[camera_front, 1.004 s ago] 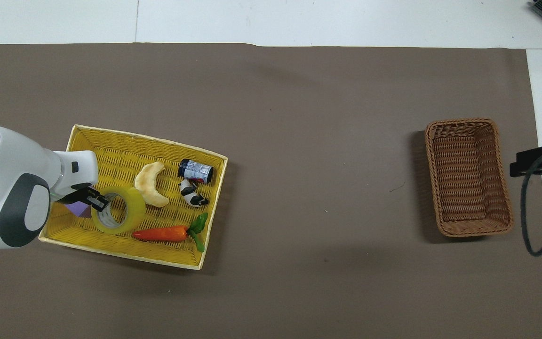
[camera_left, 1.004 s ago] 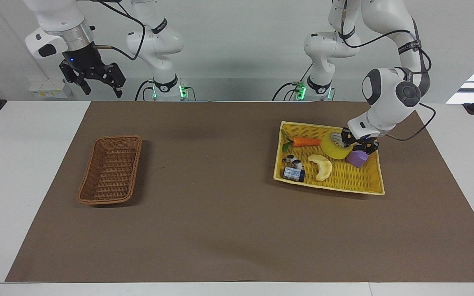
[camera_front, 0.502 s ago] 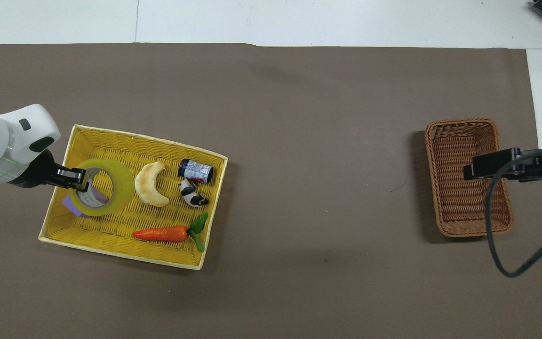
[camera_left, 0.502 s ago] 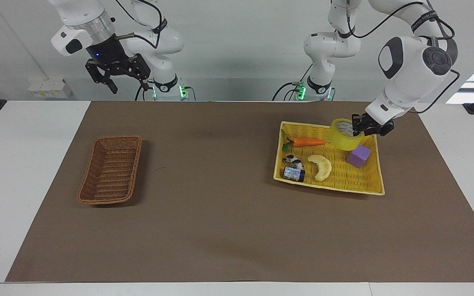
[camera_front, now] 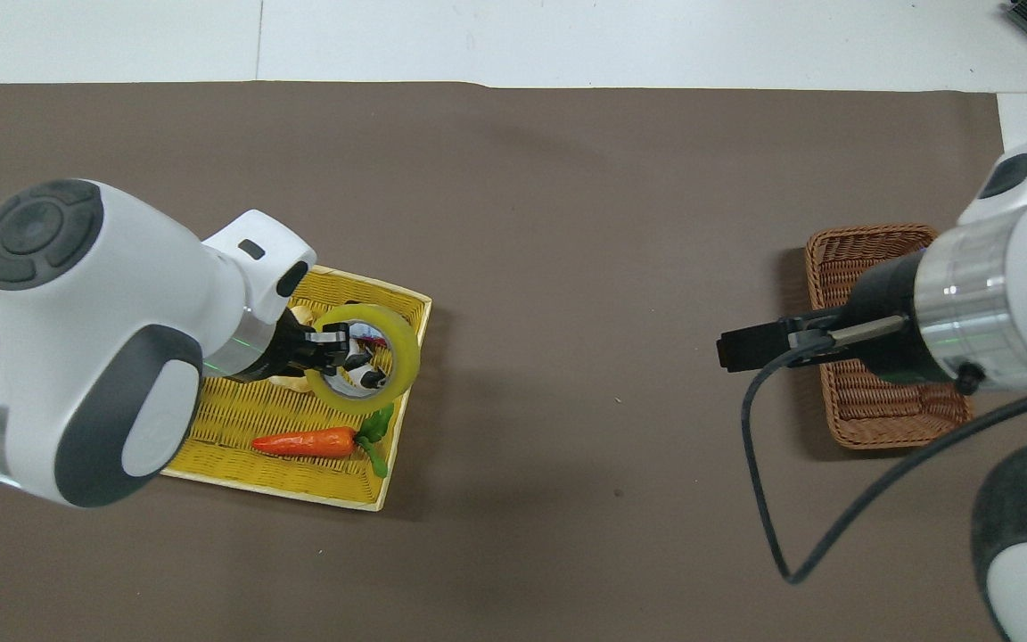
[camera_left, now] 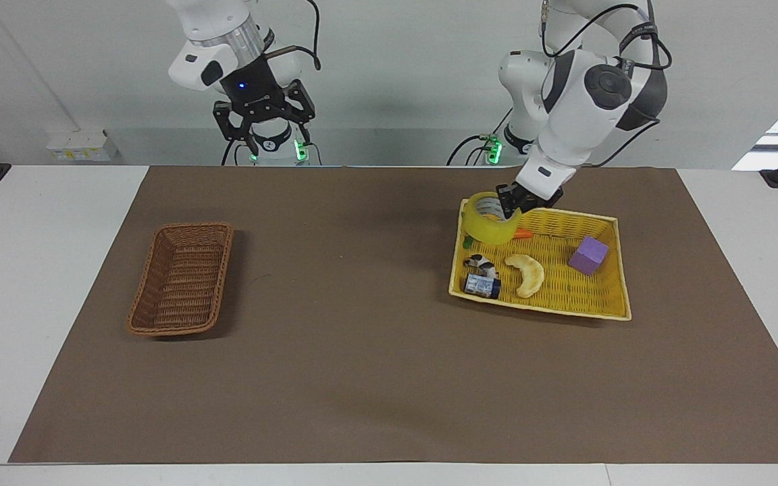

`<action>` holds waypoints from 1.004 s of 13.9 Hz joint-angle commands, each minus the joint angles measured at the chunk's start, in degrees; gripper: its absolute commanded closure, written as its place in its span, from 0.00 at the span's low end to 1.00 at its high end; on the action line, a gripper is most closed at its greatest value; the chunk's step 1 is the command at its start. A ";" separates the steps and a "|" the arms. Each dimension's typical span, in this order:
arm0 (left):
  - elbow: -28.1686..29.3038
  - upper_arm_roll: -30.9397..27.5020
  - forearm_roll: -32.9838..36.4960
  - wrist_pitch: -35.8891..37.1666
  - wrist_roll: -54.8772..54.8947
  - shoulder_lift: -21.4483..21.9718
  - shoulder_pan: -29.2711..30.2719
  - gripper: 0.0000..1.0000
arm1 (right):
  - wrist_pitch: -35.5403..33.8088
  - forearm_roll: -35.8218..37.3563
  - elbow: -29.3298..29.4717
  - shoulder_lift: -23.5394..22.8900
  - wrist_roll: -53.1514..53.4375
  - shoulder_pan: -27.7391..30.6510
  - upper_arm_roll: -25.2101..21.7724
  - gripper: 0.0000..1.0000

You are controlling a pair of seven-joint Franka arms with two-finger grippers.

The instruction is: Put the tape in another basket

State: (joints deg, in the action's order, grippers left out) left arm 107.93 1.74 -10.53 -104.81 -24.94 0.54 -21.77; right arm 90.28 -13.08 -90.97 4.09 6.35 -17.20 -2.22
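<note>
left gripper (camera_left: 509, 202) clenches the tape (camera_left: 489, 219) over the yellow tray (camera_left: 608, 300); right gripper (camera_left: 264, 129), fingers spread, hangs high up.

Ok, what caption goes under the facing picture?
The left gripper lifts the yellow packing tape roll over the yellow woven tray; the brown wicker basket waits.

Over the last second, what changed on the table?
The left gripper, shut on the tape, lifted it off the yellow tray's floor and carried it over the tray toward its end nearer the wicker basket. The right gripper, open, swung in the air toward the table's middle. The carrot, purple block and other tray items stayed put.
</note>
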 commanded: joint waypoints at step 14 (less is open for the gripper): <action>0.36 6.34 -19.96 -14.10 -12.32 0.69 -9.35 1.00 | 8.33 -13.29 -14.32 2.50 -0.36 -2.14 1.52 0.00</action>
State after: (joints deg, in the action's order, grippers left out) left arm 108.31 7.75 -28.28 -117.60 -36.26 0.45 -30.54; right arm 96.96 -24.74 -102.52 4.43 6.35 -19.85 -1.11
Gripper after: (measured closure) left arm 0.740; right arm 0.000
